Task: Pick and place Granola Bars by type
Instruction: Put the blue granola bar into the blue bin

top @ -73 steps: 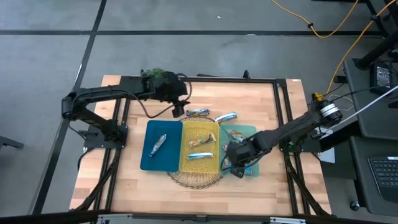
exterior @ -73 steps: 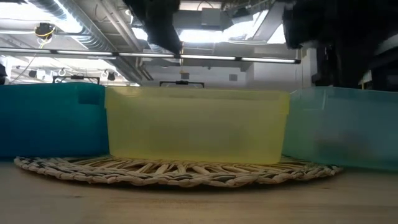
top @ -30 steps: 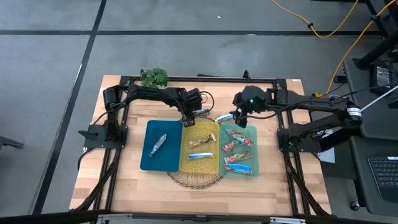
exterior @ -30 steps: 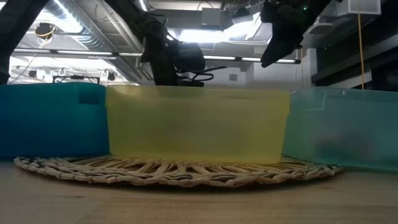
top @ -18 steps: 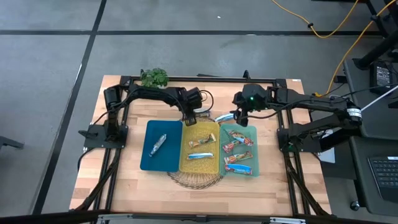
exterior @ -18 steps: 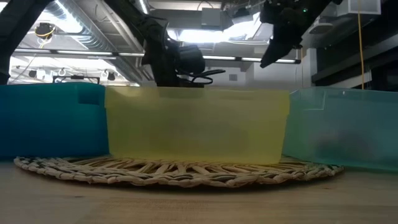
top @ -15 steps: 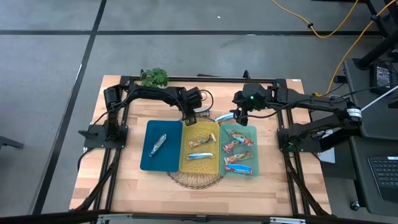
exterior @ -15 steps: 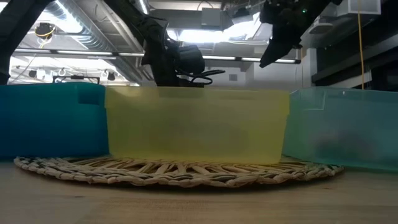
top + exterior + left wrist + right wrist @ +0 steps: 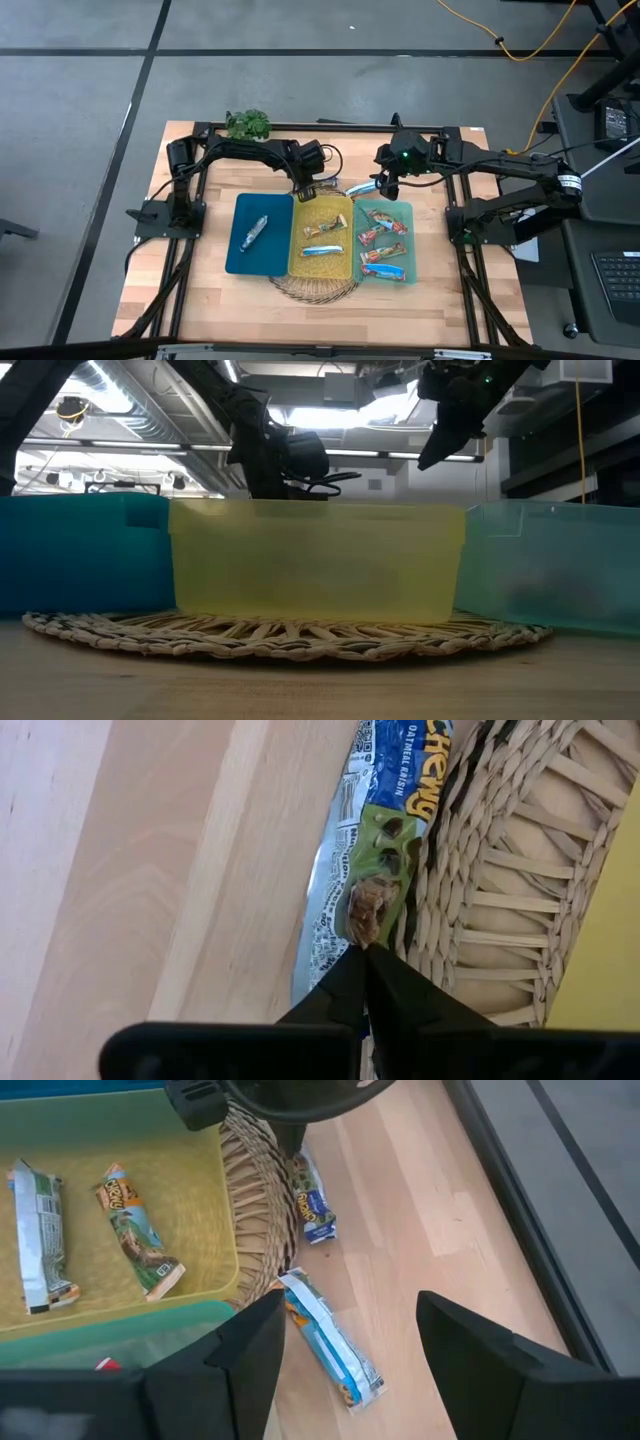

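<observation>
A blue-white granola bar point(image 9: 375, 830) lies on the table just beyond the yellow bin point(image 9: 322, 262), its long edge against the wicker mat point(image 9: 500, 890). My left gripper point(image 9: 305, 190) is down on it, shut. A second blue-white bar point(image 9: 330, 1345) lies flat on the table to its right. My right gripper point(image 9: 384, 187) hovers open above that bar, well clear of it. The yellow bin holds two bars, the blue bin point(image 9: 240, 262) one silvery bar point(image 9: 253, 232), and the teal bin point(image 9: 405, 212) several red-orange ones. My left gripper closes its fingertips point(image 9: 340, 985) on the bar's wrapper point(image 9: 372, 915), near the long edge beside the mat and toward one end. The fingers come steeply from above. How much wrapper lies between them is hidden by the fingers. The bar lies flat on the table.
The three bins stand side by side on the round wicker mat point(image 9: 315, 288) at the table's middle. A green plant point(image 9: 247, 124) sits at the far left corner. Bare wood point(image 9: 300, 320) lies near the table's front edge.
Since the earliest frame my right gripper has left the teal bin and risen to the table's far side, above the second bar. My left gripper has come down onto the first bar. Over the last second both arms have stayed nearly still.
</observation>
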You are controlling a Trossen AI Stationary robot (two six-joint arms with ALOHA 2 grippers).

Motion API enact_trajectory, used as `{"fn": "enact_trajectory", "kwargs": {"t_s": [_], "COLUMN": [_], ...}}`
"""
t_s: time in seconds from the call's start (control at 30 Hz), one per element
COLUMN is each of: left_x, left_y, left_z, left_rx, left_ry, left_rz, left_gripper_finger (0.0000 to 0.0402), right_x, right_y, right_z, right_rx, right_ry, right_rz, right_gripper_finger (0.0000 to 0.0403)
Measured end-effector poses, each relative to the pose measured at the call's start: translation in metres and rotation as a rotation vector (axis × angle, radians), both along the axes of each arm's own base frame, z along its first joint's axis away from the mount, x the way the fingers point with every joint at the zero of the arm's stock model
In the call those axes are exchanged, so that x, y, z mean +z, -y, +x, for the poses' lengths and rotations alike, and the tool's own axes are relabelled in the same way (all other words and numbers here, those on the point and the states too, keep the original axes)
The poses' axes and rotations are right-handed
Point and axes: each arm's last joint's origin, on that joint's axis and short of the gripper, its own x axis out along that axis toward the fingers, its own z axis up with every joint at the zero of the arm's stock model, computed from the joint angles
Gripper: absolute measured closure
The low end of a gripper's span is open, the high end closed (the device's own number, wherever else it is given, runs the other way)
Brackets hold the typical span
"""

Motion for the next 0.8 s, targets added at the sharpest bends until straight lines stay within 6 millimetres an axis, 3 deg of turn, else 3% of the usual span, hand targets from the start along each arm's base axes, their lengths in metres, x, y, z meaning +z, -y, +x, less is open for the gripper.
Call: {"fn": "enact_trajectory", "kwargs": {"t_s": [0.27,0.53,0.8], "left_x": [0.013,0.056,0.111], "left_y": [-0.002,-0.005,-0.006], "left_z": [0.004,0.012,-0.002], "left_rx": [-0.009,-0.038,0.008], "left_ry": [0.003,0.106,0.238], "left_rz": [0.005,0.062,0.133], "left_gripper_finger": [0.04,0.04,0.04], "right_x": [0.0,0.0,0.0], "right_y": [0.0,0.005,0.006], "right_z": [0.0,-0.001,-0.002], "right_rx": [-0.002,-0.017,-0.017], "right_ry": [0.0,-0.001,-0.002], "right_rz": [0.001,-0.003,-0.01], "right_gripper_finger": [0.0174,0.0174,0.0174]}}
